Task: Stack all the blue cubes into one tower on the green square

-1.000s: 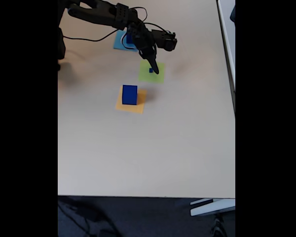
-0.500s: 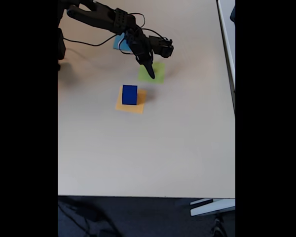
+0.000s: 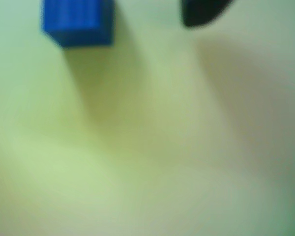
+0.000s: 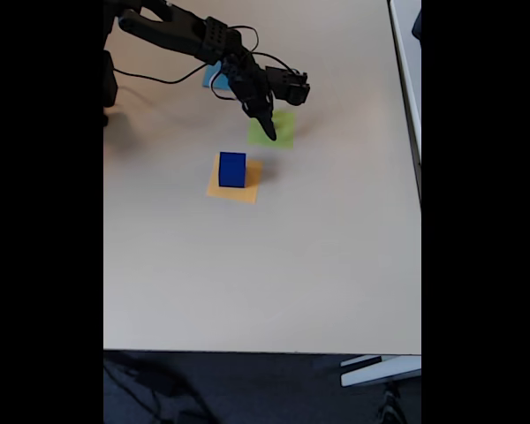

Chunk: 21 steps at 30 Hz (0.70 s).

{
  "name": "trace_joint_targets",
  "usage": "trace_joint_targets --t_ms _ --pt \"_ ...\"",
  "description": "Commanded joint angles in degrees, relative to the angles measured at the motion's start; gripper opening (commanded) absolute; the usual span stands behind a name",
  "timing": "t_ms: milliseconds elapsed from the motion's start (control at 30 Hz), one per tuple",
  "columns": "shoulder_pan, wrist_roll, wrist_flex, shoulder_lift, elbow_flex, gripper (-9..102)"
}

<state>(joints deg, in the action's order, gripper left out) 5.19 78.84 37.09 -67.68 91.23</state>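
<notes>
In the wrist view a small blue cube [image 3: 78, 22] sits on the green square [image 3: 147, 147], at the top left of the blurred picture. One dark fingertip [image 3: 201, 12] pokes in at the top right, apart from the cube. In the fixed view my gripper [image 4: 268, 132] points down over the left part of the green square [image 4: 283, 128] and hides the small cube. Its fingers look like a single dark spike, so their gap is unclear. A larger blue cube [image 4: 232, 169] stands on an orange-yellow square [image 4: 247, 190] to the lower left.
A light-blue paper square [image 4: 215, 79] lies behind the arm [image 4: 194, 35], partly covered by it and its cables. The beige table [image 4: 265, 265] stretches toward the front edge. A white edge [image 4: 405, 53] runs along the right side.
The gripper has come down and slightly left over the green square. The small cube, visible beside the tip one second ago, is now covered in the fixed view.
</notes>
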Motion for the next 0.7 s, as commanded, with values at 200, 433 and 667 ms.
trace_joint_targets --t_ms 200,433,667 --pt "0.26 0.18 -1.23 -5.54 -0.26 20" --pt "0.18 0.53 -1.32 -5.45 -0.18 17" --pt "0.09 0.88 -1.41 -5.45 0.00 10"
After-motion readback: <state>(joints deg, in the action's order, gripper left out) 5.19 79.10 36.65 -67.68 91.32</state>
